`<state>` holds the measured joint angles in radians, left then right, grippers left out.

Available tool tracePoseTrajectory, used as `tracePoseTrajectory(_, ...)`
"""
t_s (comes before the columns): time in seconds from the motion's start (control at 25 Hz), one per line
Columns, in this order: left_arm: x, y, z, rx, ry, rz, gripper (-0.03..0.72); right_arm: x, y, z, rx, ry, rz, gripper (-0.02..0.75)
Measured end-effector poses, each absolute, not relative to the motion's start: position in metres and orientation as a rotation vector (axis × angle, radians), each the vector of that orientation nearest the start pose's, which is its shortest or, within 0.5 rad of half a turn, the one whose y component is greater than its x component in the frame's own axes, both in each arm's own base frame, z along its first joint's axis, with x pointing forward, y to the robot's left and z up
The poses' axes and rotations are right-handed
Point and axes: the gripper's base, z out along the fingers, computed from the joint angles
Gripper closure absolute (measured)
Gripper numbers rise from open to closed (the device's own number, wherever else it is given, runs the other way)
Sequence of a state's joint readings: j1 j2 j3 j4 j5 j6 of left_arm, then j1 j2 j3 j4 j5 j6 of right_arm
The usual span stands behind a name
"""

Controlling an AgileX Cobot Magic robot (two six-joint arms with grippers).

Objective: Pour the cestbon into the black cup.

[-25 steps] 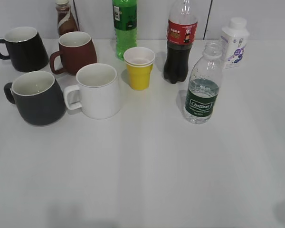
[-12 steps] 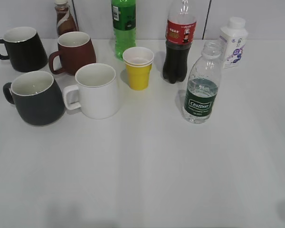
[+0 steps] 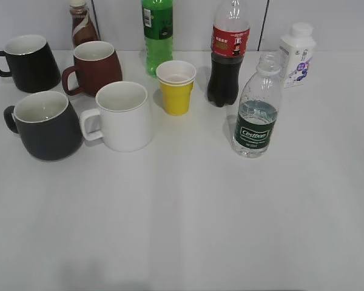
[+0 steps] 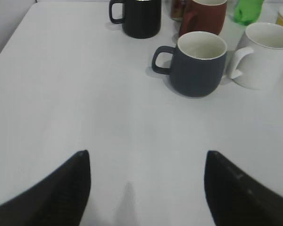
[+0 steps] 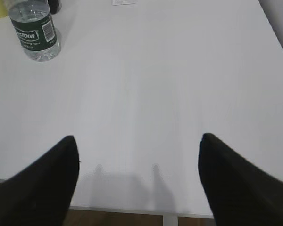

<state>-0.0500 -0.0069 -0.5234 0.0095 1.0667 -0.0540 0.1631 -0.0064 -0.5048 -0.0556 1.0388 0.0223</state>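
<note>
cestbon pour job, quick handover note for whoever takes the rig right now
Left gripper: open, empty, high over bare table short of the mugs.
Right gripper: open, empty, near the table's front edge.
Cestbon bottle: upright on the right, cap off, untouched.
Black cup: black mug, back left, upright, looks empty.
Done: nothing.
Left: grasp the bottle, carry it to the cup, pour.

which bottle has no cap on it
The cestbon, the clear green-labelled one standing nearest the camera, has an open neck; the white bottle is capped.
</note>
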Motion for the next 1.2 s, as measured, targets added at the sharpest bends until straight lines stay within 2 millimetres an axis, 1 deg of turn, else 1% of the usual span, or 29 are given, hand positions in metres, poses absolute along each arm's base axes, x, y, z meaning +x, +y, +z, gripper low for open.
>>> tracePoseTrajectory(0.4,-0.0089,0.0013,0.2833,0.008,2.02,-0.063,0.126,-0.0052,-0.0052,0.2804,-0.127,2.004,0.045,0.148)
tracePoseTrajectory(0.52,-0.0089,0.0013,0.2833,0.008,2.02,-0.063,0.11,-0.0052,-0.0052,0.2804,-0.127,2.004,0.045,0.148)
tracePoseTrajectory(0.6,-0.0089,0.0014,0.2833,0.008,2.019,-0.061,0.114,-0.0052,-0.0052,0.2804,-0.127,2.004,0.045,0.148)
tracePoseTrajectory(1.2,-0.0089,0.0014,0.2833,0.008,2.019,-0.061,0.238,-0.0052,-0.0052,0.2804,-0.127,2.004,0.045,0.148)
